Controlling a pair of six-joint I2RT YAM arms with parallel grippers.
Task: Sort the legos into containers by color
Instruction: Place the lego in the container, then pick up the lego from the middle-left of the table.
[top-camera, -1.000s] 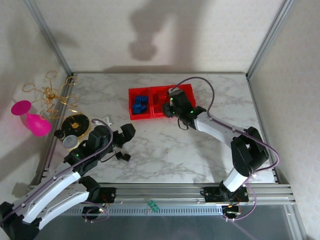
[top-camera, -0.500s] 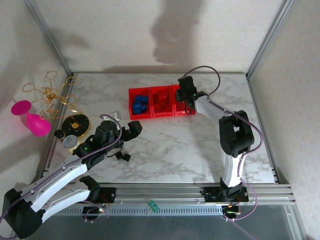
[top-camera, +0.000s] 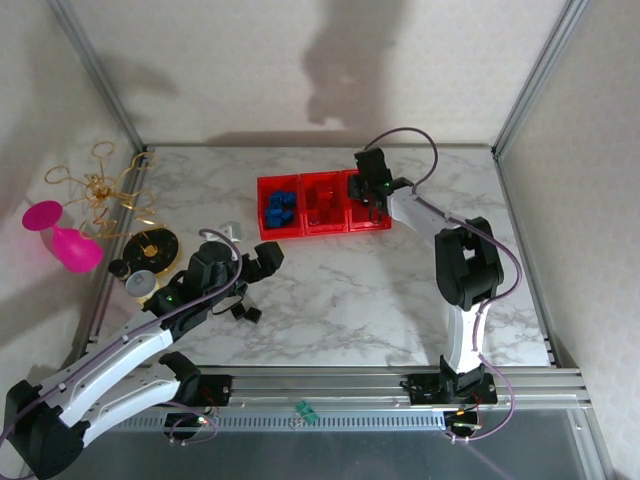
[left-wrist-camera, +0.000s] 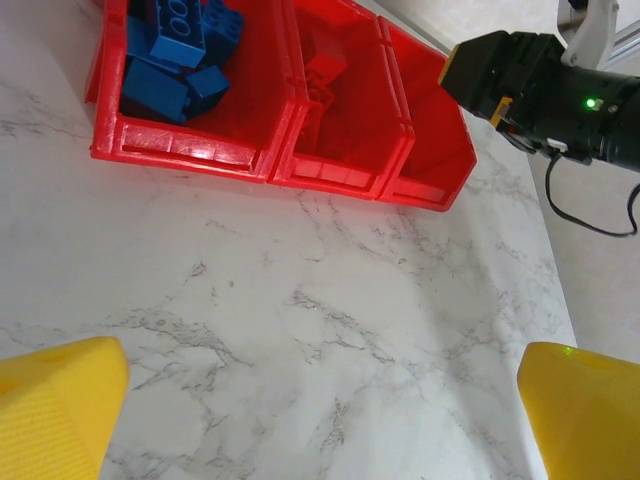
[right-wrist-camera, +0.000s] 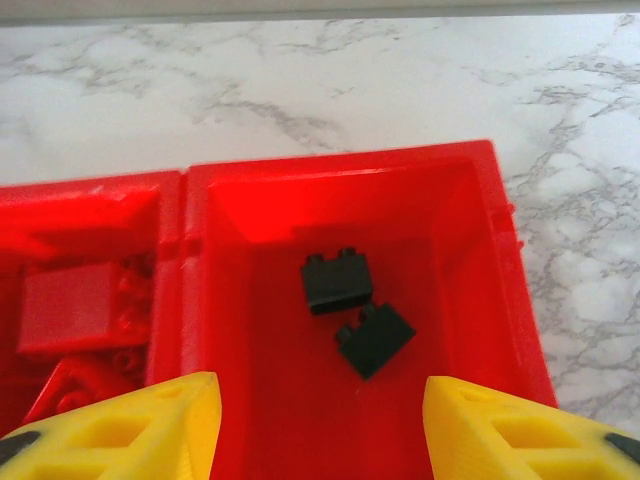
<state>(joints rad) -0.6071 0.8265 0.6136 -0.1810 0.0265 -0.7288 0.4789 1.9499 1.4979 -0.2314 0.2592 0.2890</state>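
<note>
So the right gripper hangs right over the rightmost of the three joined translucent red plastic bins. Its yellow fingers are spread apart with nothing between them. My guess is it sits there because that bin is the black one. Two small black plastic bricks lie loose on the bin's floor, just beside each other, maybe touching at a corner.

The middle bin holds red bricks, at least two, but red on red is hard to count. The left bin has a heap of blue bricks, four or five I think.

The left gripper hovers well above the white marble table, jaws wide and empty, facing the bins. Near it a couple of dark bits lie on the table. They're probably black bricks waiting for pickup, but too small to count for sure.
</note>
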